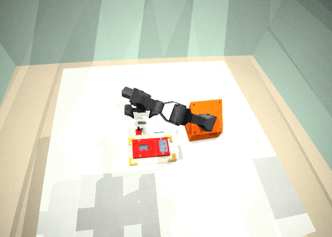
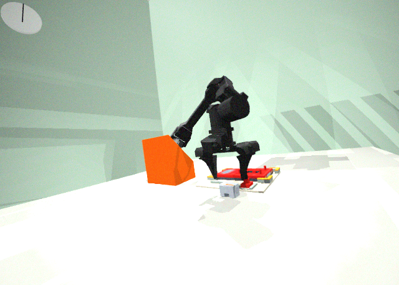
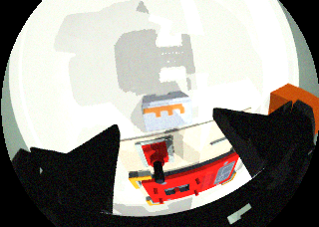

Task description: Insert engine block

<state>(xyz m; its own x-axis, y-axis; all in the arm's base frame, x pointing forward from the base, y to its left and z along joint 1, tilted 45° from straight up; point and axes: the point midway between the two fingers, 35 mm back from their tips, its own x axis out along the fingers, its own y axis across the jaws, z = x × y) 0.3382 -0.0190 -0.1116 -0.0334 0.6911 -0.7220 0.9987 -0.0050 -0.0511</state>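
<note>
The grey engine block [image 1: 141, 121] [image 2: 234, 191] [image 3: 166, 122] stands on the table with orange marks on top. In the exterior view a dark notch shows low on its near face. My gripper [image 1: 141, 116] [image 2: 230, 179] [image 3: 167, 121] is wide open and empty, pointing down above the block, its fingertips to either side in the wrist view. The red car body [image 1: 150, 154] [image 2: 268, 171] [image 3: 209, 177] lies flat beyond the block. Its opening [image 1: 143, 146] [image 3: 176, 189] is empty, with a small rib on one edge in the top view.
A red piece with a black stick [image 1: 138, 133] [image 2: 247, 183] [image 3: 151, 149] stands between block and car body. Yellow corner brackets [image 1: 171, 138] surround the car body on a thin pale board [image 2: 203, 186]. The large orange box [image 1: 206, 108] [image 2: 161, 161] [image 3: 289, 98] is beside them, under the arm's base.
</note>
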